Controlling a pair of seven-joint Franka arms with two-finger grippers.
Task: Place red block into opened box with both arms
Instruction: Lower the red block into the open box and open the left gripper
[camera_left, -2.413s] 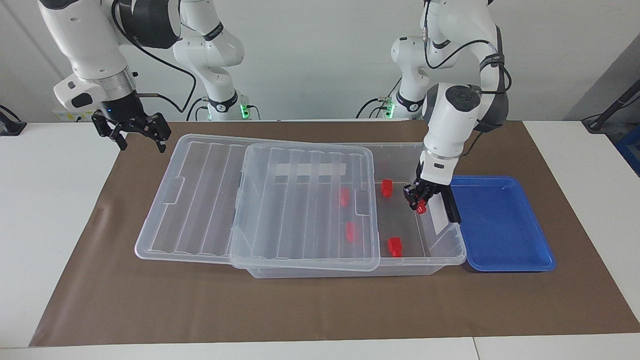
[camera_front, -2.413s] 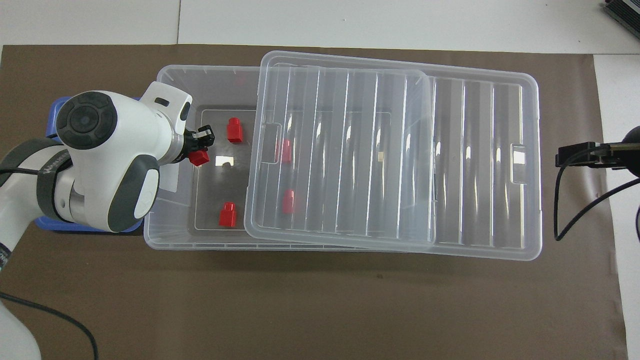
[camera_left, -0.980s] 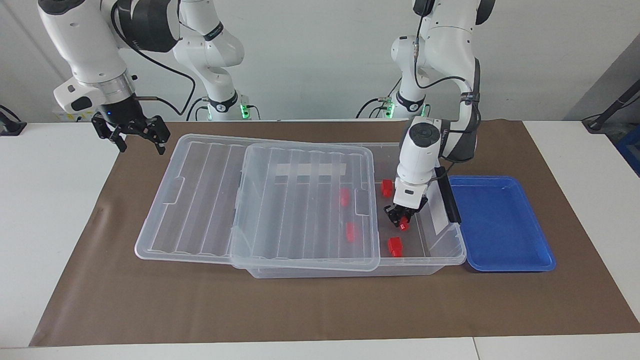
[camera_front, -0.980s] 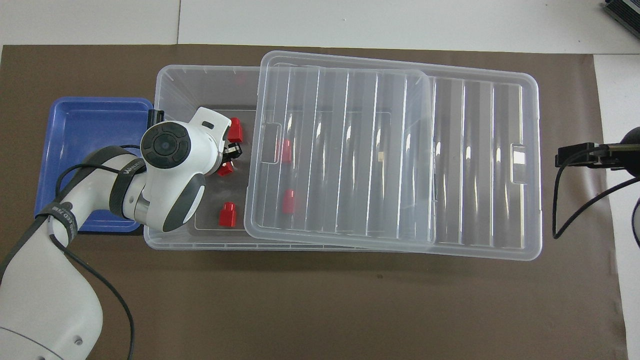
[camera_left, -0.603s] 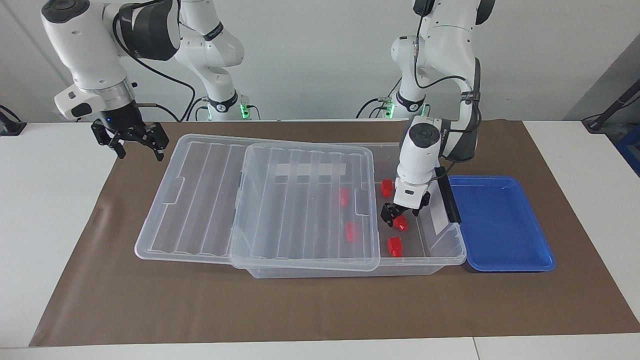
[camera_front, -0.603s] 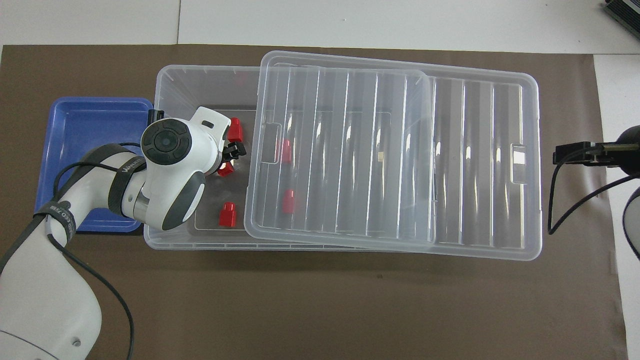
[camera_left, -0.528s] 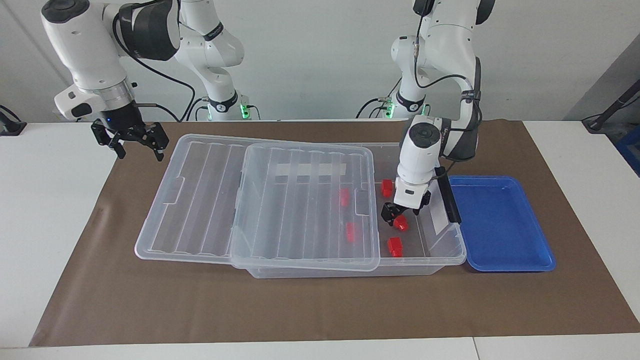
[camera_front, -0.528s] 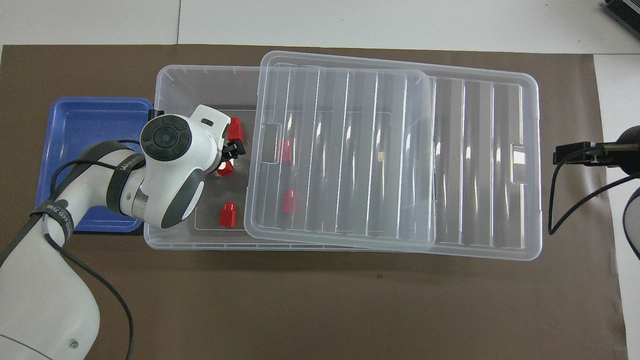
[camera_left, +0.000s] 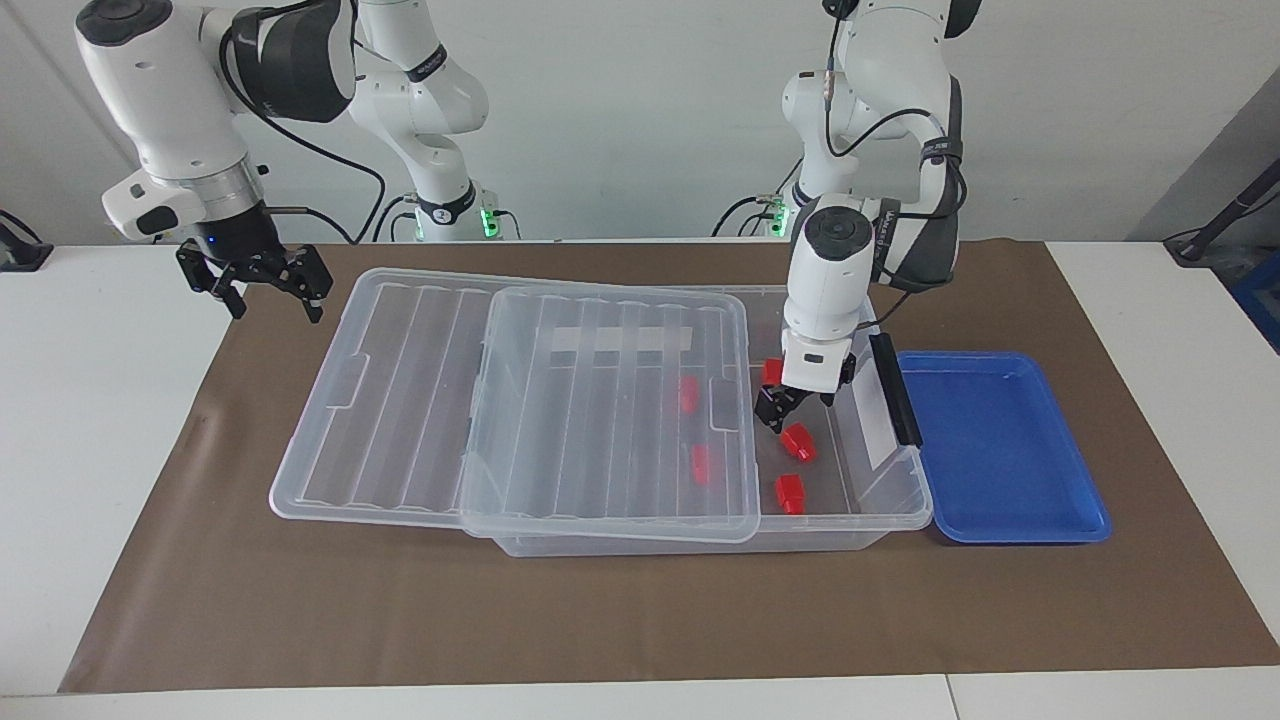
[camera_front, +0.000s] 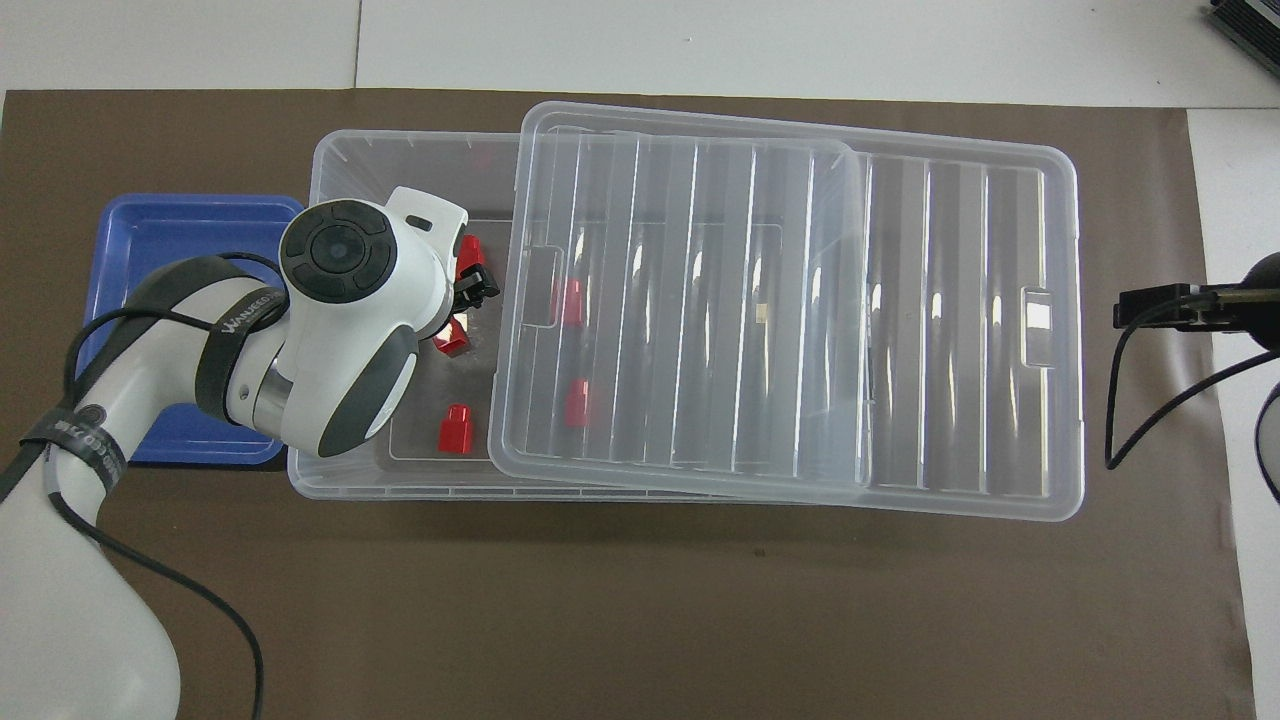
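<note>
Brown matting (camera_left: 620, 610) covers the middle of your white table (camera_left: 90, 420), and the box (camera_left: 905, 480) sits on it at the centre of the facing view, with its ribbed clear lid (camera_left: 600, 420) slid toward the right arm's end so that only the end by the blue tray (camera_left: 1000, 450) stands open.

Look at the left gripper (camera_left: 787, 408) just right of centre in the facing view: it hangs over the open end of the box, fingers spread wide and holding nothing. Directly below it, the red block (camera_left: 797, 441) lies tilted on the box floor, apart from the fingertips. In the overhead view you see the same block (camera_front: 452, 342) left of centre, peeking out beside the white wrist of the left arm (camera_front: 340, 330).

You can count 4 other red blocks in the box: 1 (camera_left: 772, 372) higher in the facing view, partly hidden by the left gripper, 1 (camera_left: 790, 493) lower, by the box wall, and 2 (camera_left: 689, 394) (camera_left: 701, 464) seen through the lid.

Your right gripper (camera_left: 266, 285) waits at the upper left of the facing view, raised over the edge of the matting beside the lid's corner, fingers also spread wide and empty. The blue tray, just beside the box at the left arm's end, holds nothing.
</note>
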